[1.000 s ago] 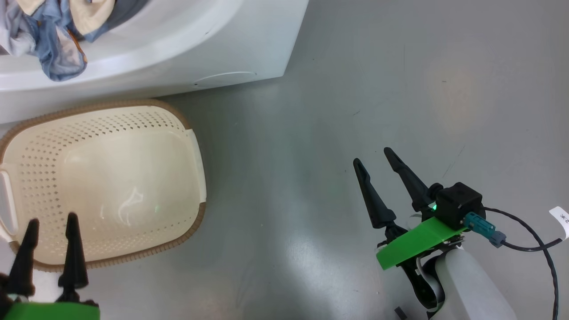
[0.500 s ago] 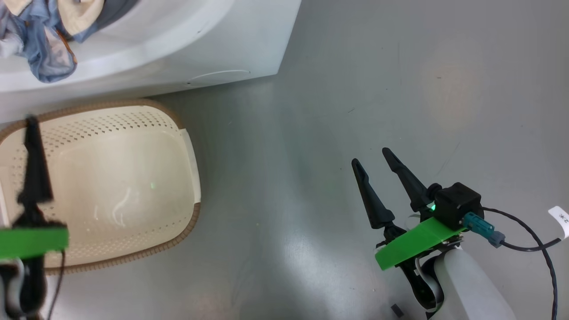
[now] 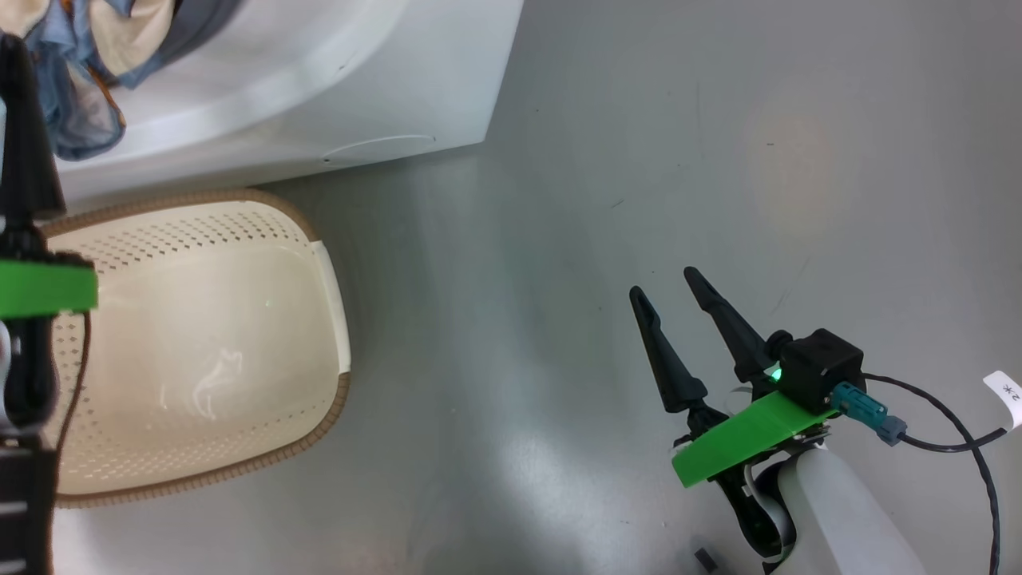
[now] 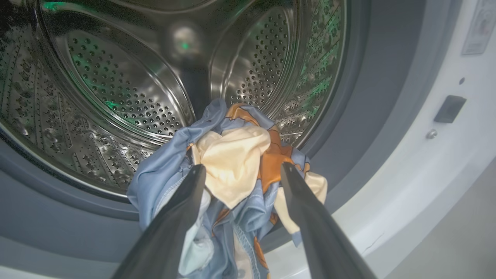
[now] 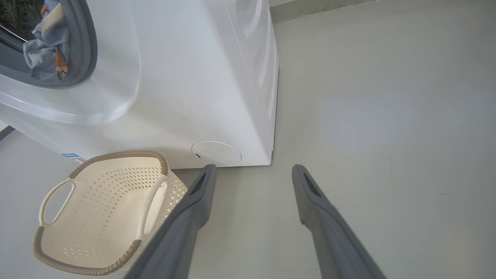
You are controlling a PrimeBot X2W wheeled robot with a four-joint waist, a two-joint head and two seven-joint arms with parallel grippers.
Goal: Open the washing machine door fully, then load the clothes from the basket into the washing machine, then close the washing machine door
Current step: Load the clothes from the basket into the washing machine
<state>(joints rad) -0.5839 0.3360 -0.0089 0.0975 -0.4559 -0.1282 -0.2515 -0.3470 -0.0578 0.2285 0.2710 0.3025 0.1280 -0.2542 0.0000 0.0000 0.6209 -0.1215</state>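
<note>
Fingers of the left gripper stand wide apart in front of the washer mouth, with the clothes showing between and behind them. Whether the fingers touch the fabric I cannot tell. The clothes, light blue with cream and orange patches, lie bunched at the lower lip of the washer's drum and spill out over its grey ring, hanging down the front. In the head view one left finger rises at the far left edge, just in front of that hanging fabric, with a green bracket below it.

The basket sits on the floor right against the foot of the washer, below the mouth, its glossy cream bottom in plain sight and its brown rim turned toward the camera.

A round flap sits low on the washer front, near its right corner.

The right gripper hovers over bare floor well to the right of the washer, jaws wide with nothing between them, fingers pointing toward the washer's right corner. A dark cable loops from its wrist.
</note>
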